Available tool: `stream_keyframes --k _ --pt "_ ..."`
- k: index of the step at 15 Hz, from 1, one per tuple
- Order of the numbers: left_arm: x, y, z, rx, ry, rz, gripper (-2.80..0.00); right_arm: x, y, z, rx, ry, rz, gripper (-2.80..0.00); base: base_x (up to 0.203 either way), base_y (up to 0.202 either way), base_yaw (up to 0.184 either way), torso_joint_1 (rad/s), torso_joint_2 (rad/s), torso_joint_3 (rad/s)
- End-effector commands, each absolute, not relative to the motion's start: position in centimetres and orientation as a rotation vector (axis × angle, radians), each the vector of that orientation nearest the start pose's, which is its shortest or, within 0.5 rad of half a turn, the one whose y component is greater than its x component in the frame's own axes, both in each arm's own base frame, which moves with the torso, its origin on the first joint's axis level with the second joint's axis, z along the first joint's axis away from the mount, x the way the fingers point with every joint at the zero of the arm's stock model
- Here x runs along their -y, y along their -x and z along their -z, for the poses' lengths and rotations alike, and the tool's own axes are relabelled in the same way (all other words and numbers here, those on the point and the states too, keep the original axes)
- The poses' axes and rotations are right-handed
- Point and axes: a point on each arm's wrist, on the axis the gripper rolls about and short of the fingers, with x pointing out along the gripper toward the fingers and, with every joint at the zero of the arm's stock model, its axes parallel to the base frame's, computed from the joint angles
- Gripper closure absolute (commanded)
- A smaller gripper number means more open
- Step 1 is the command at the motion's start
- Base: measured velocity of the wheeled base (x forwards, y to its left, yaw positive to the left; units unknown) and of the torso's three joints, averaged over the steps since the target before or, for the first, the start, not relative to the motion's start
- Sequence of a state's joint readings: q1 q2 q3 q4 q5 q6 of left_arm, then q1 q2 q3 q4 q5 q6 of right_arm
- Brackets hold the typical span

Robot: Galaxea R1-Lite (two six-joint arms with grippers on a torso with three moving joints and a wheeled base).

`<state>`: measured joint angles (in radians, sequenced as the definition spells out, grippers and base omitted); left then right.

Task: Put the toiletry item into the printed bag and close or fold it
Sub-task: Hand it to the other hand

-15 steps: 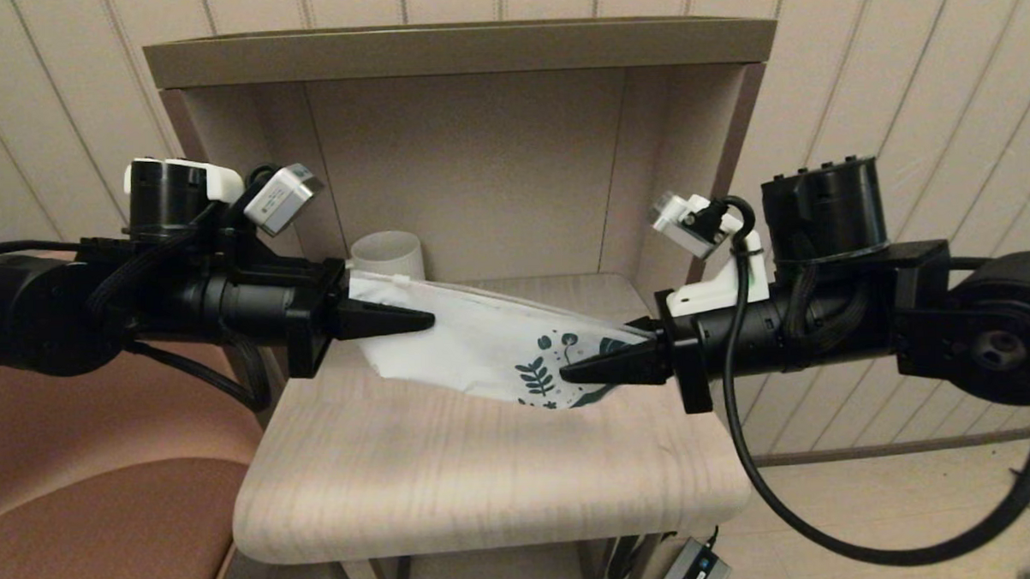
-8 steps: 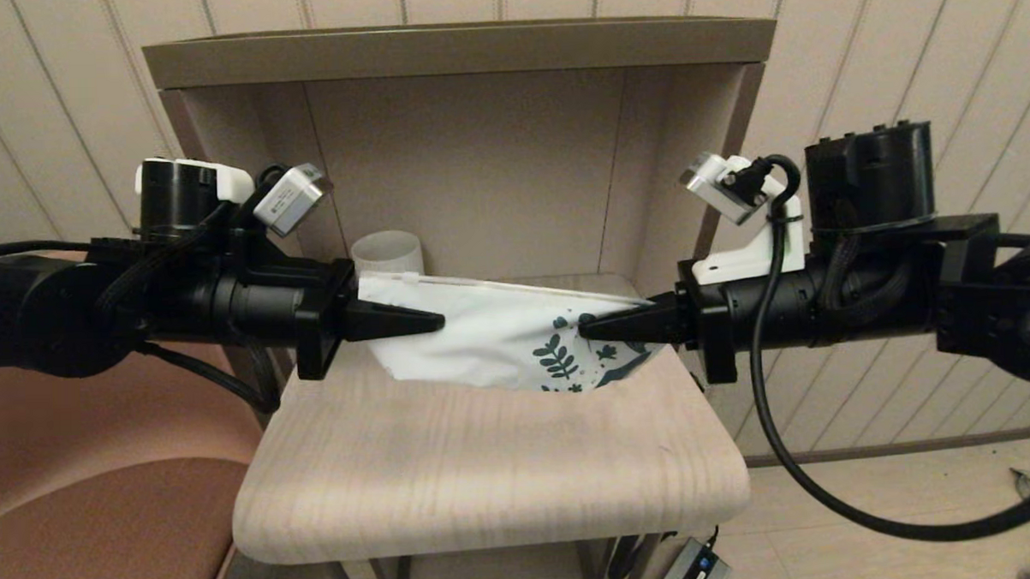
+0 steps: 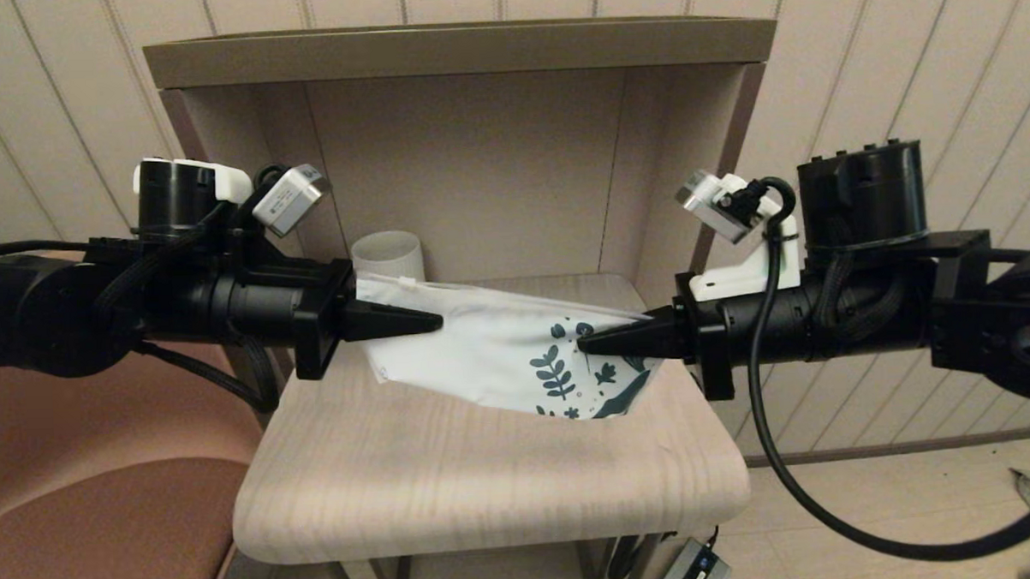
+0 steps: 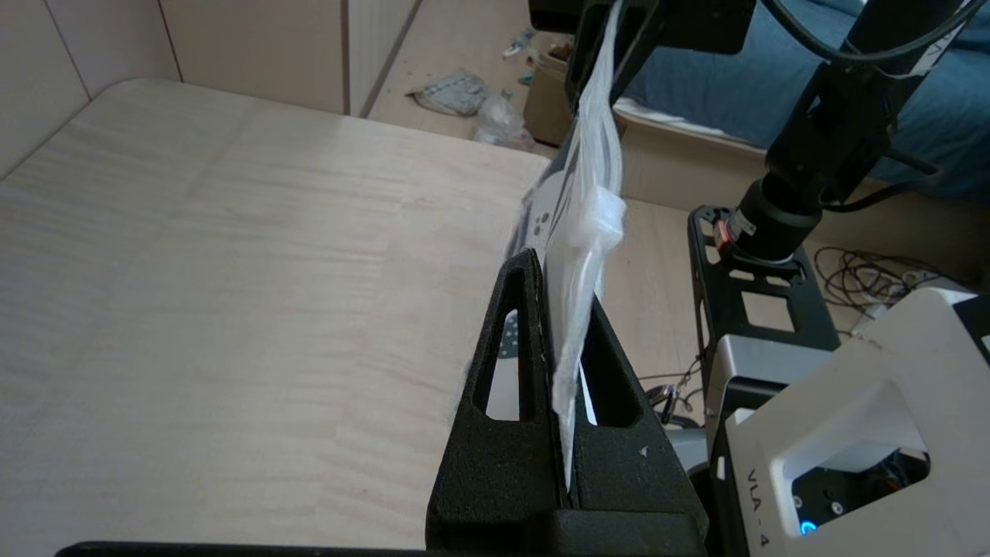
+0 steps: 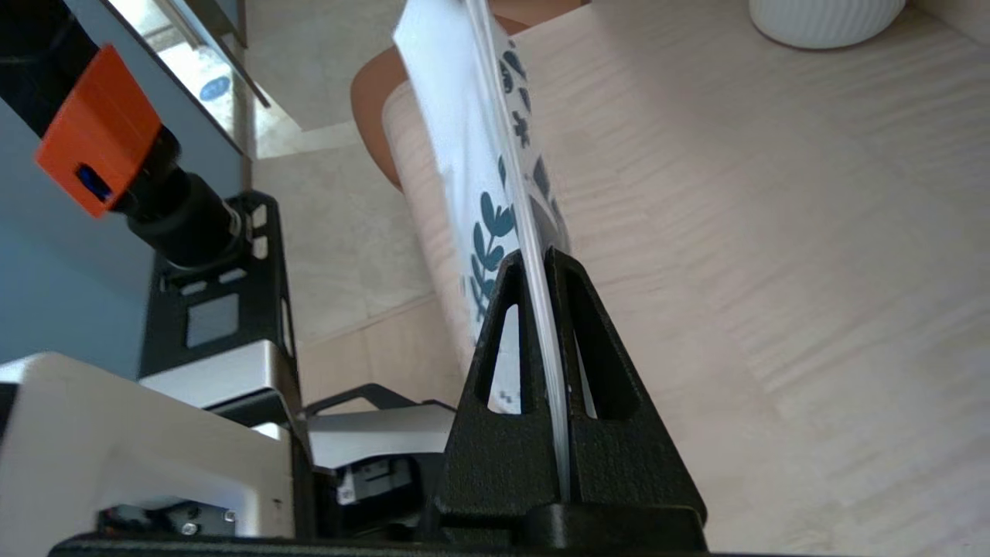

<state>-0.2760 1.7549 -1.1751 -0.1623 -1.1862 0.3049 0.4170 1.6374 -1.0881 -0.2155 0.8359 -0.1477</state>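
Observation:
The printed bag (image 3: 496, 354) hangs stretched between both grippers above the wooden table (image 3: 487, 470), its teal leaf prints at the right end. My left gripper (image 3: 435, 321) is shut on the bag's plain white end (image 4: 582, 255). My right gripper (image 3: 584, 344) is shut on the printed end, the bag's edge (image 5: 495, 193) running between its fingers. The bag's lower edge sags close to the tabletop. No white squeeze tube shows in any view; whether it lies inside the bag cannot be seen.
A white ribbed mug (image 3: 387, 257) stands at the back left of the table, behind the bag, inside a beige alcove (image 3: 467, 154). A brown cushioned seat (image 3: 86, 510) lies to the left. The table's front edge (image 3: 489, 530) is rounded.
The right gripper rose with the printed end and shifted slightly right, then dropped a little. The bag went from slanted to nearly level and back to a slight slope. The left gripper barely moved.

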Motion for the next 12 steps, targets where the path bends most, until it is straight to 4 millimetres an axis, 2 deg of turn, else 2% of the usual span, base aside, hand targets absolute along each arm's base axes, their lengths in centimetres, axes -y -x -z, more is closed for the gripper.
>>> stream_keyframes --k 1,2,3,9,12 --pt "10.8 -30.6 -22.6 -0.183 -0.045 1.489 0.00 -13.8 -26.5 -24.0 -0.265 0.052 -1.271 0.00 0.000 0.000 0.000 0.000 0.00 0.000" --pt "10.8 -30.6 -22.6 -0.185 -0.044 1.489 0.00 -13.9 -26.4 -23.7 -0.270 0.057 -1.271 -1.48 0.000 0.000 0.000 0.000 0.00 0.000" --pt "10.9 -30.7 -22.5 -0.188 -0.042 1.489 0.00 -13.9 -26.4 -23.4 -0.266 0.073 -1.267 -2.80 0.000 0.000 0.000 0.000 0.00 0.000" --pt "10.9 -30.4 -22.3 -0.183 -0.055 1.494 0.00 -13.9 -26.3 -24.0 -0.242 0.081 -1.273 -2.80 0.000 0.000 0.000 0.000 0.00 0.000" --pt "11.9 -30.0 -21.6 -0.201 -0.109 1.446 0.00 -13.9 -26.3 -23.9 -0.249 0.080 -1.268 -2.80 0.000 0.000 0.000 0.000 0.00 0.000"
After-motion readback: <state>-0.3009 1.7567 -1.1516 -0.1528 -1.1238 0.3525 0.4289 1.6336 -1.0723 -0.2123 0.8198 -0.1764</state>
